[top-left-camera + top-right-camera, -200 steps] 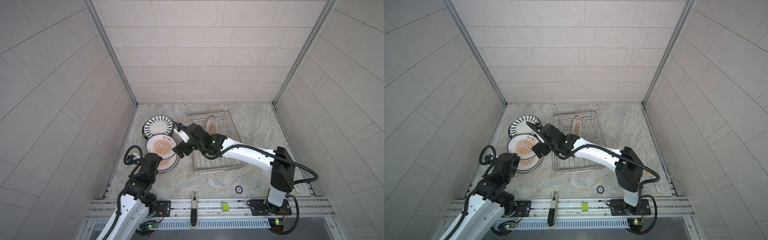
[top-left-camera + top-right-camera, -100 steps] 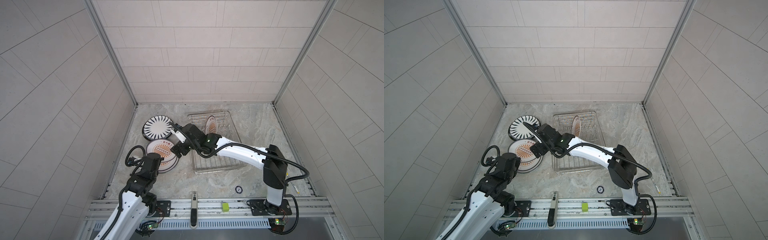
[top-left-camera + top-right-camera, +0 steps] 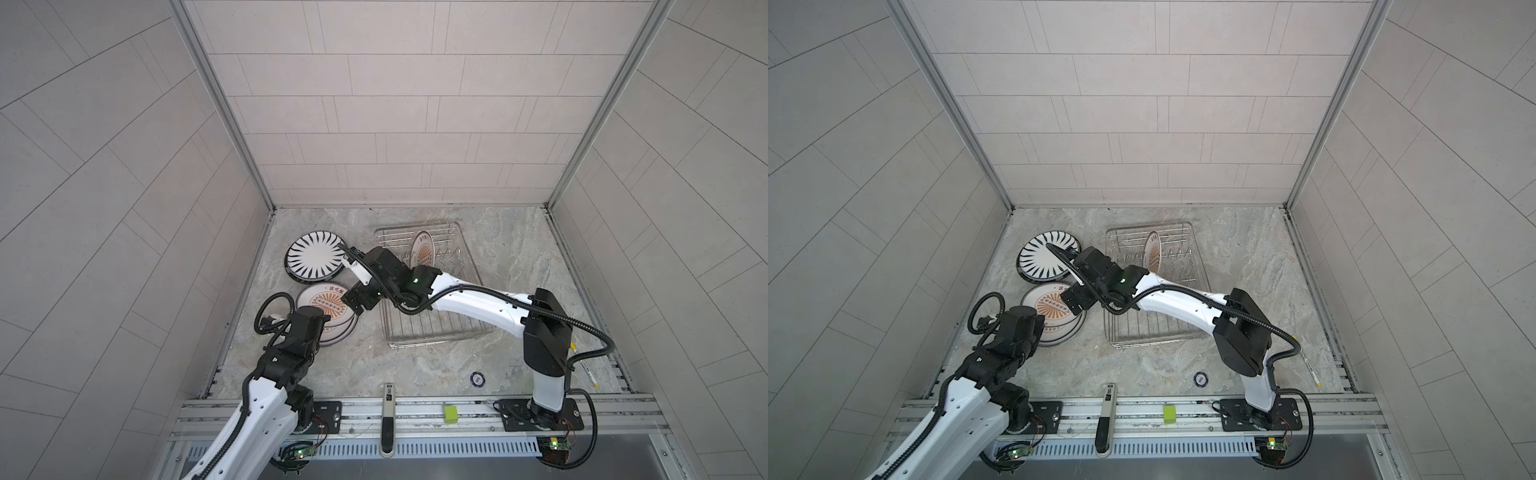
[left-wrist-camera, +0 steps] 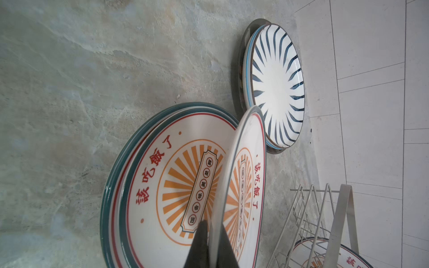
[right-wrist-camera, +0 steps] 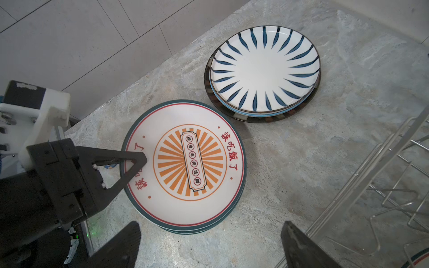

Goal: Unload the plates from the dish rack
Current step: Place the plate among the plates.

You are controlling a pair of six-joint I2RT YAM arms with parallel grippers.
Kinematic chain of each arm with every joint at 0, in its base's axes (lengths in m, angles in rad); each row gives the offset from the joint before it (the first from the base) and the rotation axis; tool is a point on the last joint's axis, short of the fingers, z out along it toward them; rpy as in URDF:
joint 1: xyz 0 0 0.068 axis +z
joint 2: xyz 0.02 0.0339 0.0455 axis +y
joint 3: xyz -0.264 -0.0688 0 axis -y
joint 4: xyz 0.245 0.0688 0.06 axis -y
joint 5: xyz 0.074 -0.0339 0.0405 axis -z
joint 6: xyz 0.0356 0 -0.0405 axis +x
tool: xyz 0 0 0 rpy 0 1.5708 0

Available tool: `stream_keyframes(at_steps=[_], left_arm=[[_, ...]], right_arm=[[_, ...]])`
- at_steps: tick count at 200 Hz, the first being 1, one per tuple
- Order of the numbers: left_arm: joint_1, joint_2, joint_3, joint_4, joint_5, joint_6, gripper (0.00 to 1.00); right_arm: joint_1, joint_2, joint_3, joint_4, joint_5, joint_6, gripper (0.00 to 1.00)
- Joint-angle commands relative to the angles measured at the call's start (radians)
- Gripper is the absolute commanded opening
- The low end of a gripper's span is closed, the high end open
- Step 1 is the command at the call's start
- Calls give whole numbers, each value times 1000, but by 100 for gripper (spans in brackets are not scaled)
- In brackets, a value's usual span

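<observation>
Reaches with the left arm (image 3: 266, 409) up from the near-left rail, folds forward through its black joints and tips the wrist down at the near side of the sunburst stack (image 4: 144, 185) on the grey marbled surface (image 3: 519, 257). Clenches the left pincer (image 4: 212, 232) on the near rim of the held plate (image 4: 246, 181), another sunburst print with red characters: one dark finger over the face, one under it. Holds that plate slanted above the stack in the left wrist view, nearly level with it in the right wrist view; contact at the far edge unclear. Stretches the right arm (image 3: 478, 305) from the near-right base: short upright link, black elbow, then a long white forearm slanting leftward over the near half of the dish rack (image 3: 415, 330), wrist turned down just past the rack's left rim. Hangs the right pincer (image 5: 210, 228) released, fingers spread wide with nothing between them, above the gap between stack and rack. Farther back, just beside the stack: a striped plate (image 3: 316, 260) lying flat on a darker plate (image 5: 255, 119). Upright among the rack's far prongs in both top views: a racked plate (image 3: 423, 251) (image 3: 1152, 255), sunburst again.
</observation>
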Motion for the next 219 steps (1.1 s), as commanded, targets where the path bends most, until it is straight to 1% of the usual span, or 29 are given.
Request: stream_keyframes(at_steps=[1,41,55,64,88,147,175,219], left_arm=[[5,-1,-19,43,-9,-38,0],[5,1,-39,61,4,-45,0],[5,1,-42,73,14,-53,4],[5,-2,-74,72,19,-62,6],[6,-26,-96,60,24,-75,7],[5,-92,-152,42,7,-93,21],[6,-80,-172,66,7,-95,32],[5,-57,-173,66,-9,-94,41]], right_arm=[[-7,7,7,-15,10,-6,96],[-9,9,5,-16,6,-3,96],[-10,9,6,-19,8,-3,96],[-10,8,6,-20,11,-3,96],[-10,5,4,-20,11,-2,96],[-10,14,11,-22,7,1,96],[-10,19,17,-26,5,1,96],[-10,24,24,-34,6,0,96]])
